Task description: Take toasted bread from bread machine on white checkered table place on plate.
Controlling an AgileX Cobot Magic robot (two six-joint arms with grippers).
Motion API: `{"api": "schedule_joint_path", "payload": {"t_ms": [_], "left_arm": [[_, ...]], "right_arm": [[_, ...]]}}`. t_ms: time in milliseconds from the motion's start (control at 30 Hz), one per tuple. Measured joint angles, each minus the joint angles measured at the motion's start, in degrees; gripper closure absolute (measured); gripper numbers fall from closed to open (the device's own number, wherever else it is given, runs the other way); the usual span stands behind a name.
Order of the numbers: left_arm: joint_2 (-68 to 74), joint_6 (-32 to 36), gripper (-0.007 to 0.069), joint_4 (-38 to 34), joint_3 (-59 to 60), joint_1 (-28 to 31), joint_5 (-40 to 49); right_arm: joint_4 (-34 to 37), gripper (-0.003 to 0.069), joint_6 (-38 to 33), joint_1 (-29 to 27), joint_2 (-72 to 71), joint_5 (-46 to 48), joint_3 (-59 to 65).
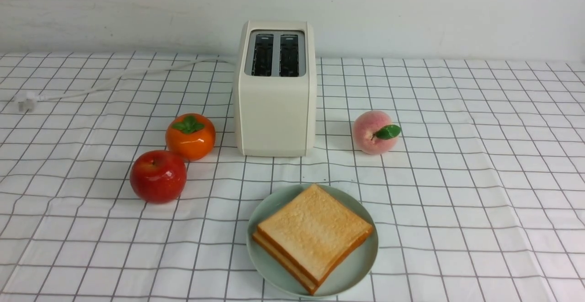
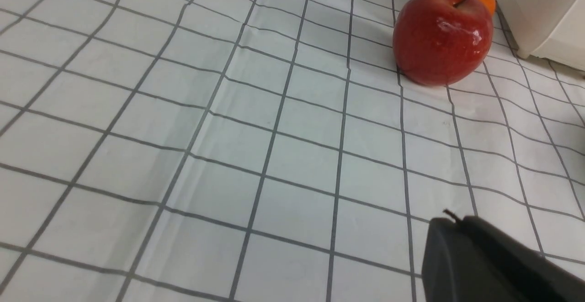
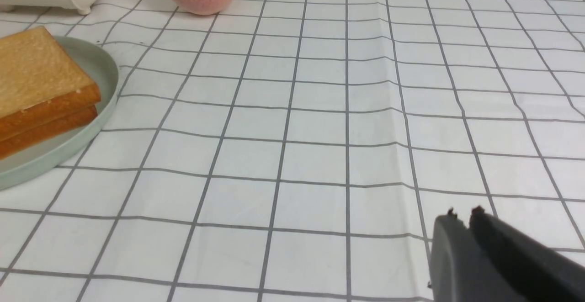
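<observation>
Evidently, the placing is looking complete, with nothing of the transfer seeming to be waiting.

Left gripper: showing closed, gripping nothing.
Right gripper: showing nothing in its grasp; whether its tips are meeting or parting slightly, I am not managing to tell.
Plate: pale green, round, sitting on the checkered surface.
Toasted bread, two slices: lying stacked on the plate, corners pointing toward its rim, the upper slice sitting slightly off the lower; faces showing golden-tan, crusts orange-brown.
Red apple, persimmon: sitting left of the toaster.
Pink peach: sitting to its right.
Toaster: standing upright beyond the plate, both slots showing no bread.
</observation>
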Motion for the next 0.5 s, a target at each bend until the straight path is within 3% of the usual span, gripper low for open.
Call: {"api": "schedule_joint_path", "payload": {"t_ms": [500], "left_arm": [[0.0,0.0,0.0638,0.11,0.0,0.0,0.0]], "right_arm": [[0.0,0.0591,0.01,0.0,0.0,0.0,0.0]]}}
